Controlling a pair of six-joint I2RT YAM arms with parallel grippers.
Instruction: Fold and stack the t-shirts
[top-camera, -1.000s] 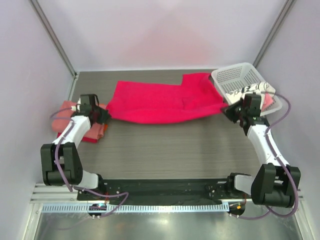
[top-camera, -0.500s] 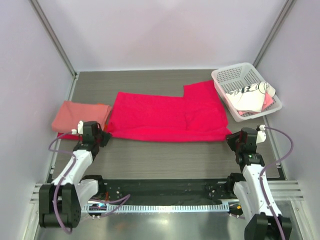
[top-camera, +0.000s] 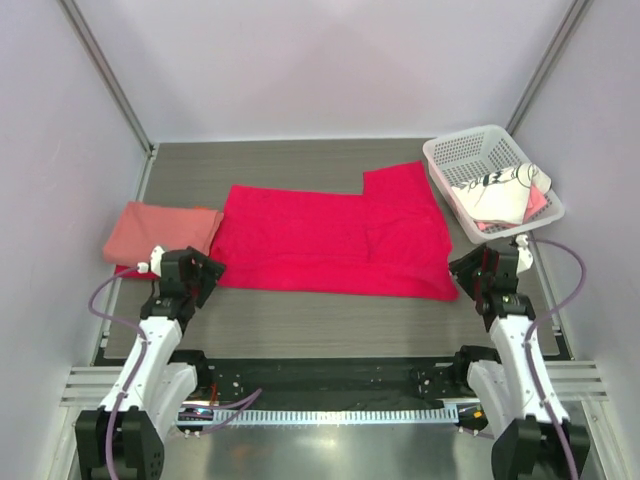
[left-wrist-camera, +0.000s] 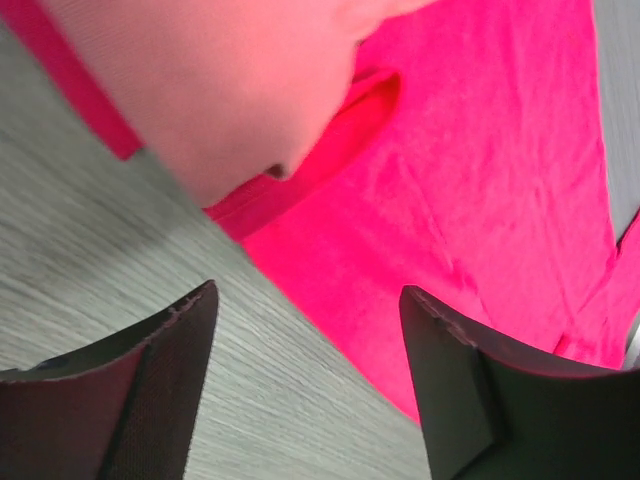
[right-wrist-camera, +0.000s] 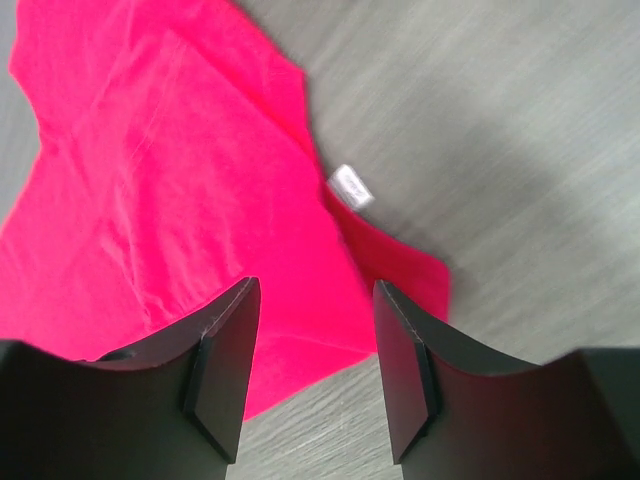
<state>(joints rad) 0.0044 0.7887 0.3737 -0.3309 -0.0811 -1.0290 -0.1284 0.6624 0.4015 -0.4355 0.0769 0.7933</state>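
A bright crimson t-shirt (top-camera: 330, 240) lies spread flat across the middle of the table; its small white label (right-wrist-camera: 351, 186) shows near the right corner. A folded salmon-pink t-shirt (top-camera: 160, 230) lies at the left, on top of a red one whose edge (top-camera: 122, 270) peeks out. A white dark-printed t-shirt (top-camera: 487, 192) sits in the basket. My left gripper (top-camera: 200, 275) is open just off the crimson shirt's near left corner (left-wrist-camera: 330, 300), holding nothing. Over the near right corner (right-wrist-camera: 400, 290), my right gripper (top-camera: 478, 272) is open and empty too.
A white lattice basket (top-camera: 460, 155) stands at the back right, with a pink cloth (top-camera: 540, 205) under the white shirt. Bare grey tabletop (top-camera: 330, 320) runs between the crimson shirt and the arm bases. Side walls stand close on both sides.
Both grippers pulled the crimson shirt toward the near edge and flattened it, then opened and let go of its corners. The shirt now lies flat.
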